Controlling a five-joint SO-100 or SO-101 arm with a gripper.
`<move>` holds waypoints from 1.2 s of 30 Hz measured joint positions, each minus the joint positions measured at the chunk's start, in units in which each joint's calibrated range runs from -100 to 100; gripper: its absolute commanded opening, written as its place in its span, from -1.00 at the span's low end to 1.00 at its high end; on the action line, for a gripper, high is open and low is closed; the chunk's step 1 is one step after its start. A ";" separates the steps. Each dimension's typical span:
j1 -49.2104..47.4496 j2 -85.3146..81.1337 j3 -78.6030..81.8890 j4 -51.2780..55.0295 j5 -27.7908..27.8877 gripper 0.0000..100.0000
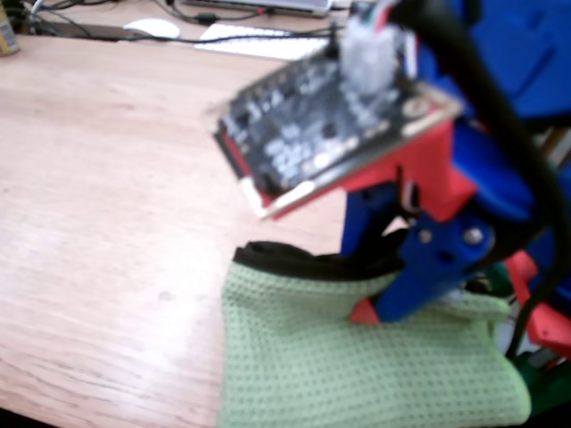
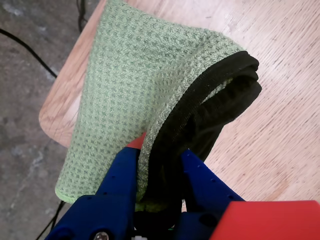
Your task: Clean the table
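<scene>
A light green waffle-weave cloth (image 1: 357, 366) with a black edge lies on the light tan wooden table (image 1: 107, 178) at its near right part. In the wrist view the cloth (image 2: 125, 75) is folded over, its black hem curling upward, and one end hangs over the table's (image 2: 280, 90) rounded corner. My blue gripper (image 2: 162, 160) is shut on the folded cloth, one finger on each side of the fold. In the fixed view the gripper (image 1: 370, 308) is plainly visible below the arm's blurred circuit board and red wrist.
At the table's far edge lie a white mouse (image 1: 152, 28), a white keyboard (image 1: 259, 40) and black cables. A yellow can (image 1: 7, 36) stands at the far left. Grey floor (image 2: 25, 100) with a cable shows beyond the table's corner.
</scene>
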 measured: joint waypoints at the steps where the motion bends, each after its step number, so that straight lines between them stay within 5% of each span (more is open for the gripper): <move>1: 0.38 0.69 0.00 0.00 0.00 -1.00; 9: 1.13 6.49 -4.51 0.91 0.05 -1.00; 14: 2.25 11.33 -11.27 0.83 5.86 -1.00; 20: 14.65 15.48 -12.53 -0.25 6.94 -1.00; 25: 14.94 15.65 -12.44 -0.33 9.77 -1.00; 32: 15.03 15.48 -8.75 -0.08 9.33 -1.00; 36: 14.19 15.22 -8.03 -0.08 4.00 -0.99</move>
